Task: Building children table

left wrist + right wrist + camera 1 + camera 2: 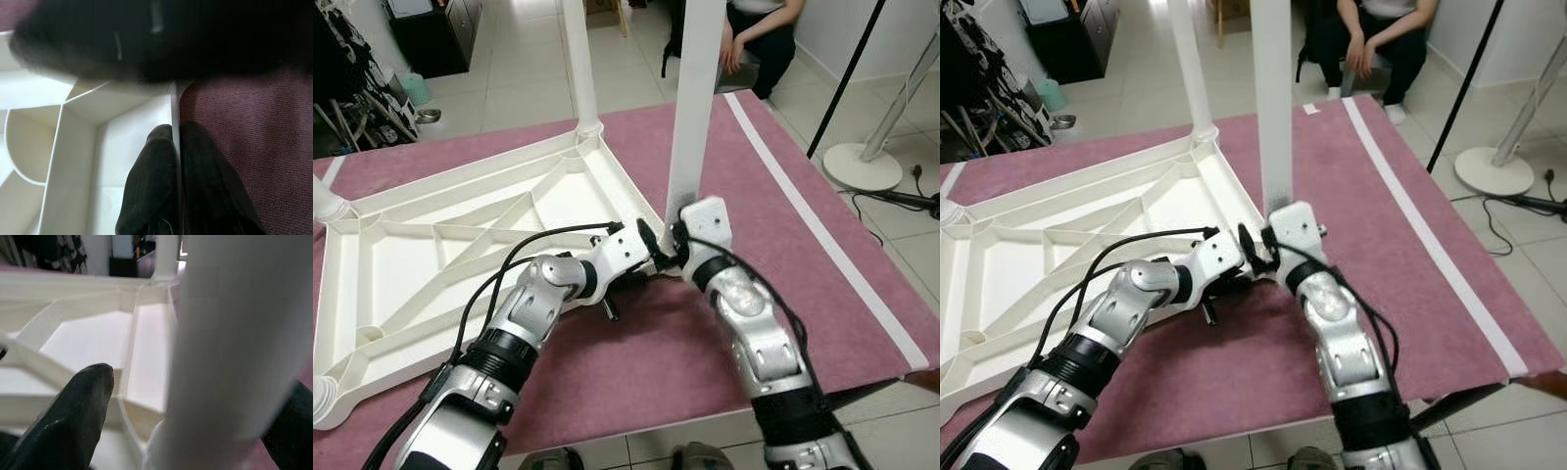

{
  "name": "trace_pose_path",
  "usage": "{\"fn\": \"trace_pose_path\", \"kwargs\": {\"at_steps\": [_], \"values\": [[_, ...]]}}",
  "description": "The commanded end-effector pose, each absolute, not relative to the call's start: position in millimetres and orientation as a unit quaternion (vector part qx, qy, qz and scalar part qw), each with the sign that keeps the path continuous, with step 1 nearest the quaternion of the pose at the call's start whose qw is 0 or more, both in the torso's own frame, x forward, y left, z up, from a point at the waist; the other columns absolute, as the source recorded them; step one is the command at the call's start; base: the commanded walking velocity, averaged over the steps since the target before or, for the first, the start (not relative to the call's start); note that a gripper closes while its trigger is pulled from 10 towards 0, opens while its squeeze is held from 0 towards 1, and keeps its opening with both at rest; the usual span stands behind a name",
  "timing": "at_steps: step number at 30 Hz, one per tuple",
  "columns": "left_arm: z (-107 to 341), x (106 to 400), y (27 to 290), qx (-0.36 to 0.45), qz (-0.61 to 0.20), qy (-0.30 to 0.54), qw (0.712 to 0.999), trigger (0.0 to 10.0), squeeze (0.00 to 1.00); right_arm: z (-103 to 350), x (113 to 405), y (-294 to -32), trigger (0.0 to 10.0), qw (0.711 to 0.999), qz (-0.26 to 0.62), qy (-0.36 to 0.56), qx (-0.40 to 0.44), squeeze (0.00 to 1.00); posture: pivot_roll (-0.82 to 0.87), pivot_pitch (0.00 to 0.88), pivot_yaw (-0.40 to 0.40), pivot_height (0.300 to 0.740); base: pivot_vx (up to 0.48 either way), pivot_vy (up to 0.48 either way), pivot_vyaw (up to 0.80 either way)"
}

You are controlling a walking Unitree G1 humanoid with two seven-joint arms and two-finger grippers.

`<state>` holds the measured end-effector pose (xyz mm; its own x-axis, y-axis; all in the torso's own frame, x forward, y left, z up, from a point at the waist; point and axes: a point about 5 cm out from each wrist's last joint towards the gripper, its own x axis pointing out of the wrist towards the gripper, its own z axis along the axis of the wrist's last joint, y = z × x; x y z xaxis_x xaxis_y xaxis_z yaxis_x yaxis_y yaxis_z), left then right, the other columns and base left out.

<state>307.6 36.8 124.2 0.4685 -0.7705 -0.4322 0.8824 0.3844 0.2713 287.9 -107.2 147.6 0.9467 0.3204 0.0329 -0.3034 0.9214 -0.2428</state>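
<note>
A seated person (759, 39), cut off at the frame's top, waits beyond both grippers, past the far edge of a mauve carpeted mat (636, 362) with a white stripe. A white floor-fan base (863, 164) and black cable lie well off to the right gripper's outer side; dark furniture and a metal bowl (429, 116) sit far beyond the left gripper.

The right gripper (677, 235) stands at the foot of a tall white plastic table leg (693, 98), its two black fingers (78, 416) set either side of the leg and apparently holding it, though the blurred wrist view leaves contact on the far finger unclear. The left gripper (176, 171), just beside it, pinches the thin rim of the upturned white ribbed plastic children's tabletop (460, 255), fingers narrow with the wall between them. Its wrist housing hides the corner socket.

The tabletop lies underside up on the mat, cross-braced, another white leg (579, 69) upright at its far corner.
</note>
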Motion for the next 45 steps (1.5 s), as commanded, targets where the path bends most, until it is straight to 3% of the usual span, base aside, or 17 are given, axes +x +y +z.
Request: {"fn": "trace_pose_path", "kwargs": {"at_steps": [1,3,4,5,6,14,22,24,29,30,31,33,35,36,38,41,45], "values": [[146,313,39,0.241,-0.450,0.058,0.858,0.0,0.00,145,287,-98,10.0,0.980,0.156,-0.033,-0.122,0.00,-0.04,0.000,0.136,0.740,0.000,0.000,0.00],[149,311,38,0.238,-0.460,0.052,0.854,0.0,0.00,145,290,-99,10.0,0.982,0.133,-0.031,-0.127,0.00,-0.04,0.000,0.136,0.740,0.000,0.000,0.00],[151,310,37,0.236,-0.465,0.048,0.852,0.0,0.00,145,292,-100,3.6,0.984,0.118,-0.031,-0.131,0.00,-0.03,0.000,0.135,0.740,0.000,0.000,0.00],[153,308,37,0.234,-0.471,0.045,0.849,0.0,0.00,146,295,-102,2.5,0.986,0.092,-0.032,-0.132,0.00,-0.03,0.000,0.134,0.740,0.000,0.000,0.00],[154,307,38,0.234,-0.474,0.044,0.848,0.0,0.00,148,298,-104,0.0,0.988,0.073,-0.039,-0.134,0.00,-0.03,0.000,0.134,0.740,0.000,0.000,0.00],[153,305,40,0.235,-0.476,0.044,0.846,0.0,0.00,154,302,-104,0.0,0.985,0.057,-0.061,-0.150,0.00,-0.02,0.000,0.133,0.740,0.000,0.000,0.00],[161,291,52,0.254,-0.533,0.030,0.806,0.0,0.00,162,290,-99,0.0,0.967,0.204,-0.081,-0.128,0.00,-0.02,0.000,0.130,0.740,0.000,0.000,0.00],[165,279,63,0.267,-0.578,0.016,0.771,0.0,0.00,162,272,-97,0.0,0.933,0.336,-0.064,-0.115,0.00,-0.01,0.000,0.125,0.740,0.000,0.000,0.00],[167,268,70,0.276,-0.613,0.010,0.740,0.0,0.00,162,252,-97,0.0,0.887,0.450,-0.035,-0.102,0.00,-0.01,0.000,0.124,0.740,0.000,0.000,0.00],[168,262,74,0.276,-0.631,0.008,0.725,0.0,0.00,163,238,-98,0.0,0.852,0.516,-0.015,-0.087,0.00,-0.01,0.000,0.124,0.740,0.000,0.000,0.00],[168,262,74,0.276,-0.631,0.008,0.725,0.0,0.00,163,238,-98,0.0,0.852,0.516,-0.015,-0.087,0.00,-0.01,0.000,0.124,0.740,0.000,0.000,0.00],[167,255,78,0.274,-0.650,0.006,0.709,0.0,0.00,166,219,-100,0.0,0.791,0.607,0.011,-0.071,0.00,-0.01,0.000,0.120,0.740,0.000,0.000,0.00],[168,255,76,0.271,-0.649,0.005,0.711,0.0,0.00,167,222,-100,0.0,0.789,0.610,0.009,-0.080,0.00,-0.01,0.000,0.120,0.740,0.000,0.000,0.00],[169,256,73,0.267,-0.644,0.001,0.717,0.0,0.00,166,232,-100,10.0,0.804,0.585,0.001,-0.102,0.00,-0.01,0.000,0.120,0.740,0.000,0.000,0.00],[170,257,70,0.263,-0.639,-0.002,0.723,0.0,0.00,166,242,-100,10.0,0.821,0.558,-0.011,-0.121,0.00,-0.01,0.000,0.120,0.740,0.000,0.000,0.00],[174,260,63,0.254,-0.629,-0.013,0.734,0.0,0.00,171,268,-99,10.0,0.877,0.458,-0.043,-0.134,0.00,-0.01,0.000,0.112,0.740,0.000,0.000,0.00],[176,262,62,0.252,-0.625,-0.016,0.739,0.0,0.00,172,271,-98,10.0,0.889,0.435,-0.048,-0.137,0.00,-0.01,0.000,0.114,0.740,0.000,0.000,0.00]]}}
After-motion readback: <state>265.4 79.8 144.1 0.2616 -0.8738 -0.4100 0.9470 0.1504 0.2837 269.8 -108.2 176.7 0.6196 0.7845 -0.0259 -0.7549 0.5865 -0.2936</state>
